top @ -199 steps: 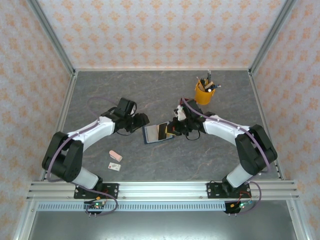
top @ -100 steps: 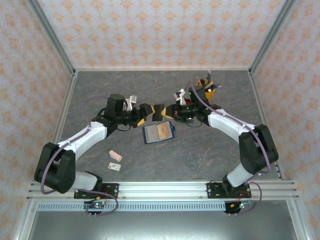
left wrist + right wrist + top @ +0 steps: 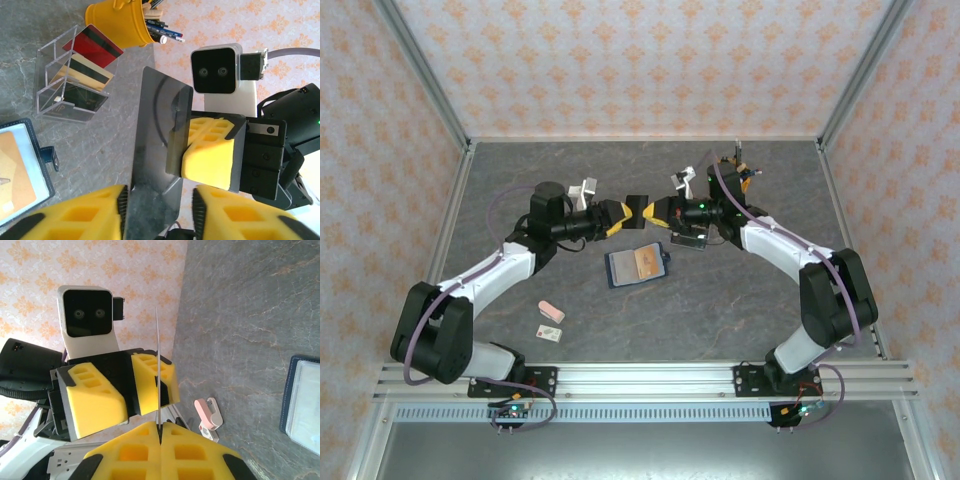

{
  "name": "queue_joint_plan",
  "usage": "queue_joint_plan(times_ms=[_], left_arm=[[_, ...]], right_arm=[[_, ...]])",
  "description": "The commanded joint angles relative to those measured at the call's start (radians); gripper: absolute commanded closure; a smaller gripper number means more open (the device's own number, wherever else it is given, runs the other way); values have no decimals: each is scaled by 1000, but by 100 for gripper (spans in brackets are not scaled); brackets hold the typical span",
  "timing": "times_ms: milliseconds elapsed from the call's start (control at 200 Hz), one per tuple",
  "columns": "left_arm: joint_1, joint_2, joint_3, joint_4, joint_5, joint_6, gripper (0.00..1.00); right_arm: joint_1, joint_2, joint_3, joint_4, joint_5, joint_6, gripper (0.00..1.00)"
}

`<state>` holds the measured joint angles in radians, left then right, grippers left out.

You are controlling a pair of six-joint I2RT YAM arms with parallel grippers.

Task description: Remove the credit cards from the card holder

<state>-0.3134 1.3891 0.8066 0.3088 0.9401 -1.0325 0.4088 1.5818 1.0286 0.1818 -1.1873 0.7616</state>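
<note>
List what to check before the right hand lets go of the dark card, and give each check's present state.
1. The right hand is shut on the dark grey card: ok.
2. The card's lower end lies between the fingers of the left hand: ok.
3. The left hand grips it firmly: not yet, its fingers are still open.
4. The card holder lies open: ok.
5. The card holder is emptied: not ok, an orange card shows inside.
</note>
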Motion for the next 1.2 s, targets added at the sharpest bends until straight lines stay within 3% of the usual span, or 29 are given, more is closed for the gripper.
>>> queue_joint_plan(times_ms=[0,140,265,340,495,656,766,796,941,1071,1196], left_arm=[[-3,7,4,80,31,-21,67],[-10,2,8,101,29,-28,85],[-24,2,10,110,20,-37,100],[-32,5,12,116,10,-45,100],[-44,14,14,133,-3,-63,100],[-46,15,20,99,-12,-59,100],[-43,-10,57,-125,-76,45,79],[-42,-19,74,-214,-107,84,67],[-27,-58,162,-634,-339,270,27],[-8,-66,227,-885,-546,377,13],[9,-74,251,-992,-682,435,3]], right_arm=[[-3,-38,27,73,-37,26,100],[-4,-40,21,97,-34,59,100],[-2,-43,10,162,0,135,83],[0,-41,1,224,20,191,79],[5,-35,-7,293,46,247,79],[4,-35,-1,255,71,210,94],[-5,-67,41,11,138,-9,100],[-8,-78,64,-95,172,-110,100],[-8,-97,196,-549,459,-569,100],[-16,-78,255,-694,687,-803,100],[-20,-69,273,-696,758,-996,100]])
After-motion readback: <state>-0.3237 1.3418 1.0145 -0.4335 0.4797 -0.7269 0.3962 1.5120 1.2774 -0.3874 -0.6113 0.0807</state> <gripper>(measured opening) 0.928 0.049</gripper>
